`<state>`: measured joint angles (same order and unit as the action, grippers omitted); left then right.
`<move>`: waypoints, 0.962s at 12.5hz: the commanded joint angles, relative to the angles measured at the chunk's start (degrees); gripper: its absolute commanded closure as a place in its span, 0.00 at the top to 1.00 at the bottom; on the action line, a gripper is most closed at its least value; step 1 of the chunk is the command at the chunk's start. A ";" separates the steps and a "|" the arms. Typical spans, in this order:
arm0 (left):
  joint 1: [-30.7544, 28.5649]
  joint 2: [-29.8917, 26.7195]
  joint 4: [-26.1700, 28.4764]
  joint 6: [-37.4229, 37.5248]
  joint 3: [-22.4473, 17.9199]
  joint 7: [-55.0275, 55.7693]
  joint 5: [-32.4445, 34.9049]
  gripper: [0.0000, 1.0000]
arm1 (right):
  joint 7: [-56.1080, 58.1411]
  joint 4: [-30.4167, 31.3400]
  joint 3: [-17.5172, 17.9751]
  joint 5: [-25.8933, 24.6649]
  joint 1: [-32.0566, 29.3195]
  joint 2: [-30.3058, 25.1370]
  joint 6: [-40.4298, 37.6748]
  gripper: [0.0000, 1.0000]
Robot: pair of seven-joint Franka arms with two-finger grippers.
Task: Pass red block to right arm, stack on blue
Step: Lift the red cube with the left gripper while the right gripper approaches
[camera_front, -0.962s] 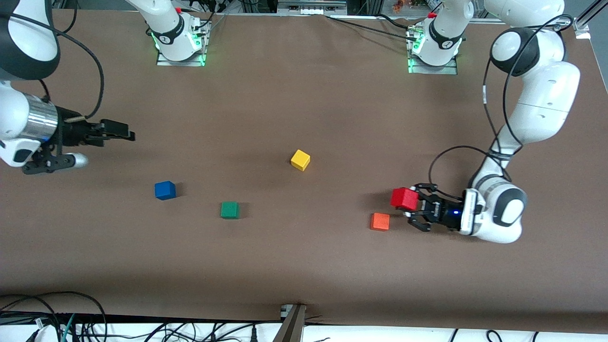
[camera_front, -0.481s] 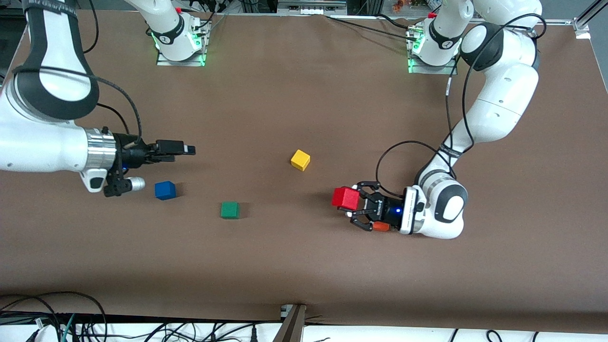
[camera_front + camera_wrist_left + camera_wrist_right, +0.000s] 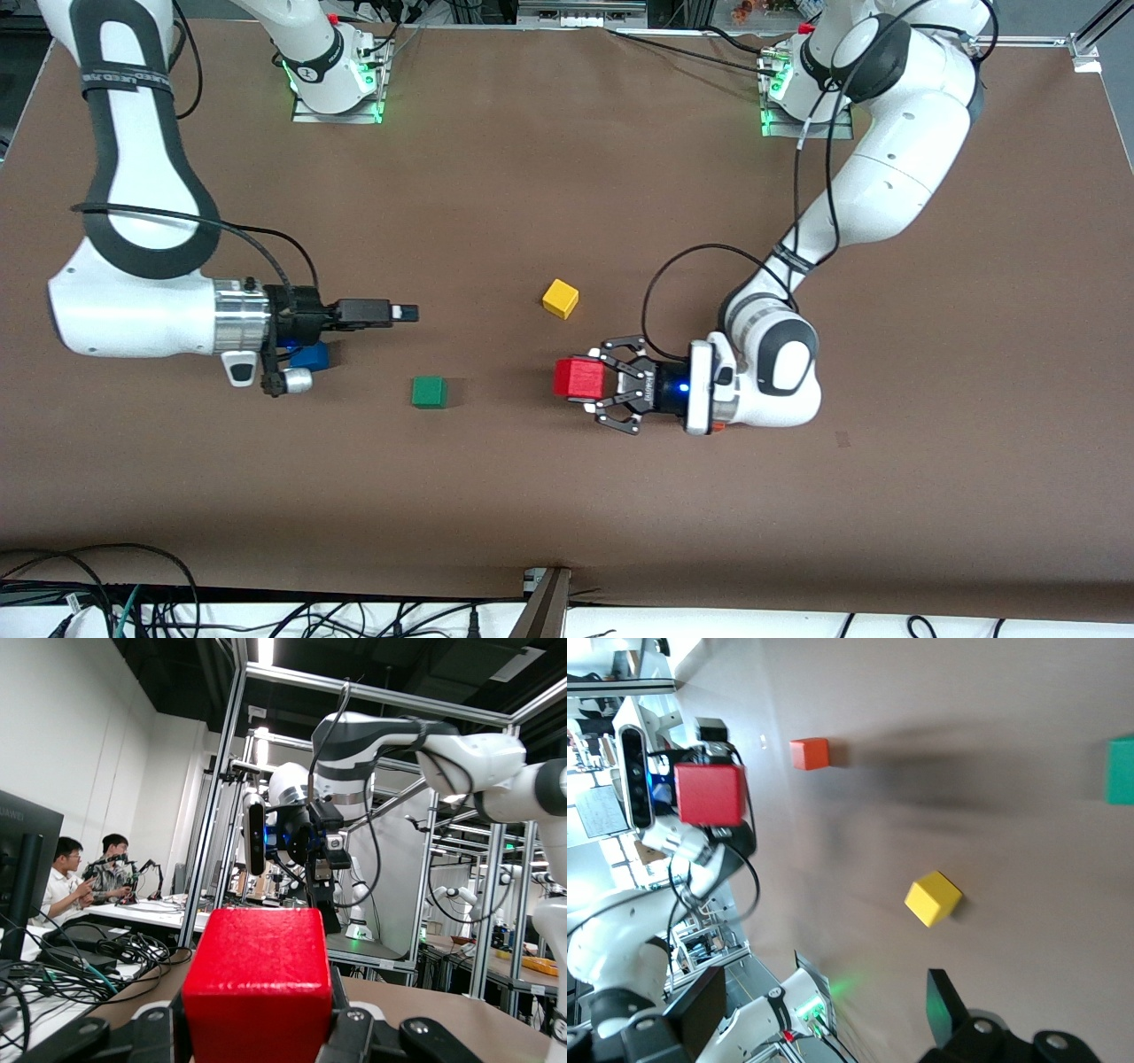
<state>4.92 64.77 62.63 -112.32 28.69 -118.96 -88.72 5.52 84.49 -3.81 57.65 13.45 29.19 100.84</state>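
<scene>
Handover was the step in hand: the left end effector (image 3: 595, 383), a black linkage claw, was clenched on the small plain red cube (image 3: 580, 377), carrying it horizontally above the brown tabletop (image 3: 567, 496), near the small yellow cube (image 3: 560, 298). The right end effector (image 3: 403, 313), slim black fingers spread wide and empty, pointed toward it over the small blue cube (image 3: 310, 356), with the small green cube (image 3: 429, 392) between them. A clean pass would likely need the right fingers on the cube's free faces, gripping firmly before the left claw let go

green cube (image 3: 429, 392), yellow cube (image 3: 560, 299), bare table (image 3: 496, 354) between
</scene>
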 commanded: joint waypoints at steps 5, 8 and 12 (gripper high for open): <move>6.59 -1.75 -0.75 -18.10 6.02 1.19 -5.31 0.00 | -1.74 -1.70 -0.15 8.53 2.28 1.74 2.77 1.00; 7.47 -1.84 -1.28 -18.37 7.25 1.19 -5.41 0.00 | -1.74 -1.70 -0.15 8.80 3.95 3.41 5.93 1.00; 7.65 -1.84 -2.16 -18.37 7.69 1.19 -6.46 0.00 | -5.94 -6.08 -0.15 8.89 4.48 5.87 6.73 1.00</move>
<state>11.75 63.58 61.51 -130.03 36.07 -118.10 -93.05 3.47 82.39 -3.80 65.64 17.17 33.17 107.24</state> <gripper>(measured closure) 0.441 0.000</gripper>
